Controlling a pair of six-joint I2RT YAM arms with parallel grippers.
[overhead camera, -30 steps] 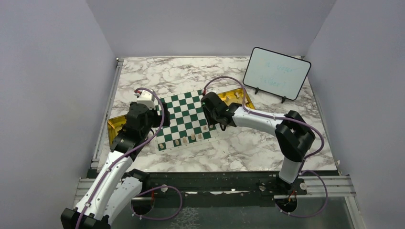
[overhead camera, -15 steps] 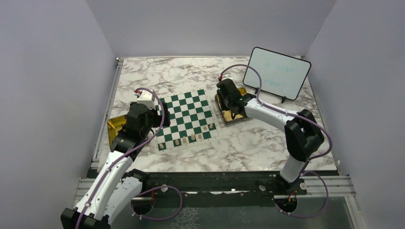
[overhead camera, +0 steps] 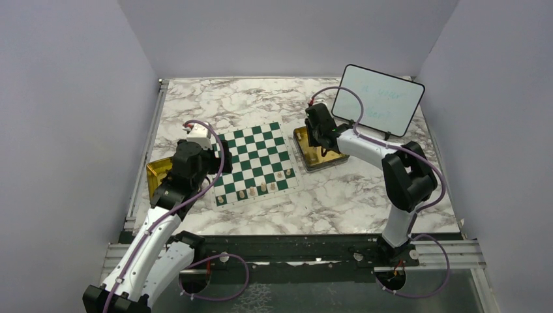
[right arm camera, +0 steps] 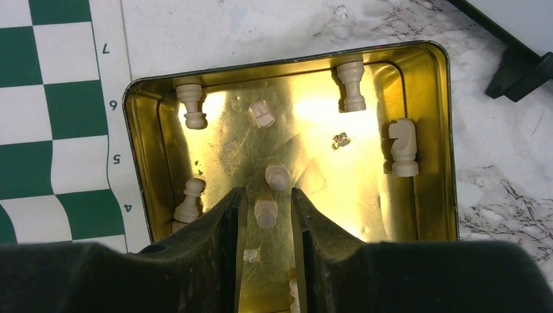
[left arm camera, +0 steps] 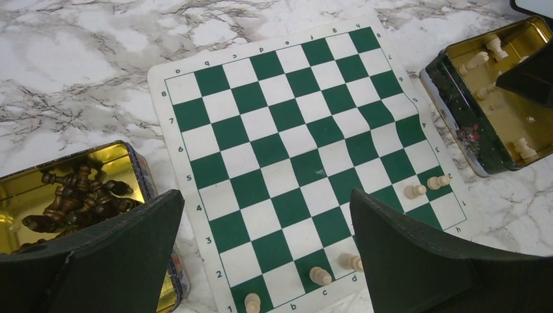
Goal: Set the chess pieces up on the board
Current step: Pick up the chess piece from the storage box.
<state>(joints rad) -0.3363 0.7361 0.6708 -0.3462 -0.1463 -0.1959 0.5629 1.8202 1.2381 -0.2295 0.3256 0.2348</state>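
right gripper (right arm camera: 268, 199) hangs above the gold tin (right arm camera: 433, 130), fingers slightly apart over the cream chess pieces (right arm camera: 266, 214), not touching them. left gripper (left arm camera: 264, 199) hovers spread wide above the board (left arm camera: 287, 130).

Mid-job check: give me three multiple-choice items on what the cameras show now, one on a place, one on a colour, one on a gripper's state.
1. Where is the right gripper? A) above bare tabletop B) above the gold tin right of the board C) on the whiteboard
2. What colour are the pieces in the left tin? A) cream B) red C) dark brown
3. How is the left gripper? A) open, empty B) shut on a piece C) shut, empty
1 B: its jaws are above the cream pieces in that tin. 2 C: a dark brown heap. 3 A: jaws wide apart above the board.
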